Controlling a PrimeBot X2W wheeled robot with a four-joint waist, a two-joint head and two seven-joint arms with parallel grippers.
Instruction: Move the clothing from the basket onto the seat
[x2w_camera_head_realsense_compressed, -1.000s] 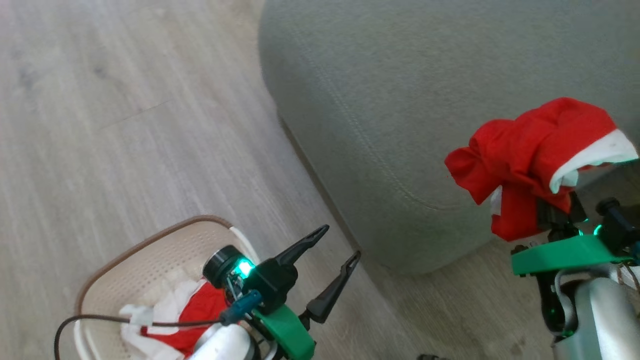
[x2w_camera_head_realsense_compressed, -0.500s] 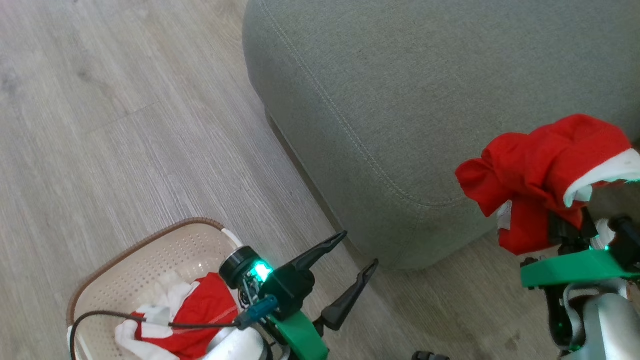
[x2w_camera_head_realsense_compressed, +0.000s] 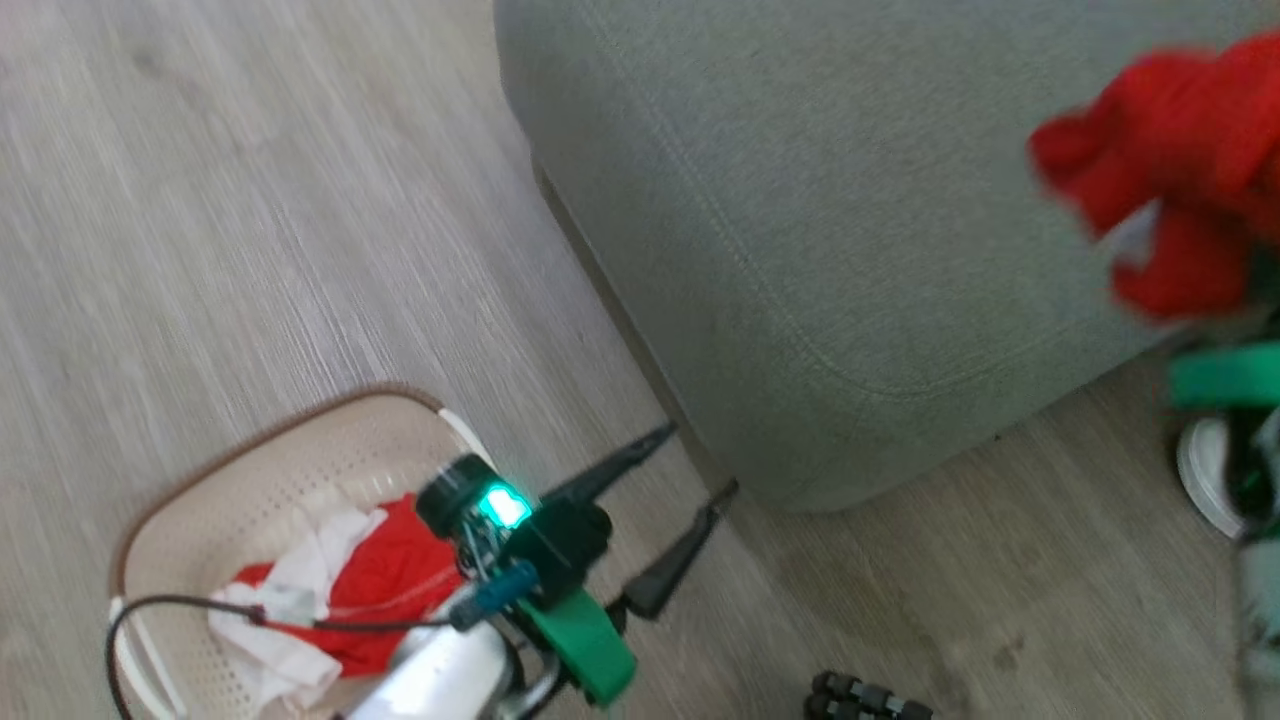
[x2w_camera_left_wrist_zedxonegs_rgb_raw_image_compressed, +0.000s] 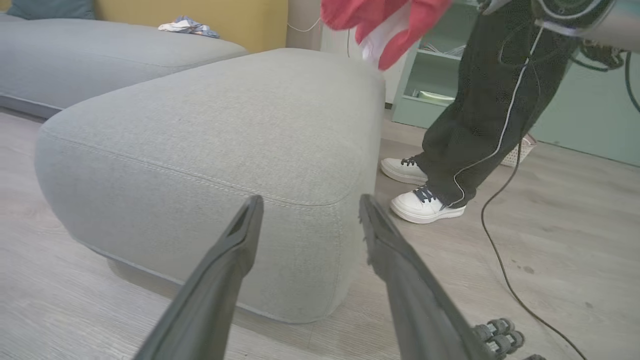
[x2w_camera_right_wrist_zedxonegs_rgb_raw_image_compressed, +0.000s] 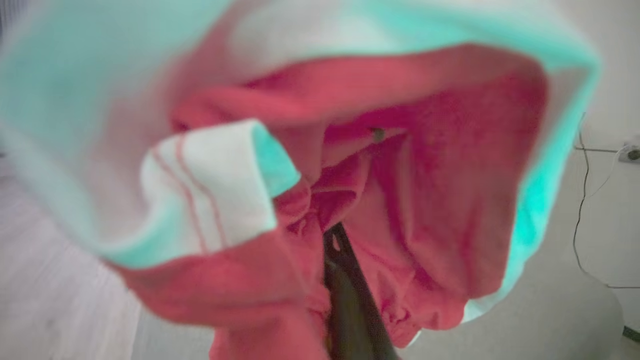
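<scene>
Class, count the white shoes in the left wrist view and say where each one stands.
2. The near shoe stands on the floor right of the seat; the far shoe is behind it, partly covered by a trouser leg.

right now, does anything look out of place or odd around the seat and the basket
Nothing looks spilled or damaged. One oddity: a person's white shoes stand on the floor right beside the seat, near where the right gripper holds the red garment, and a black cable trails across the floor by them.
</scene>
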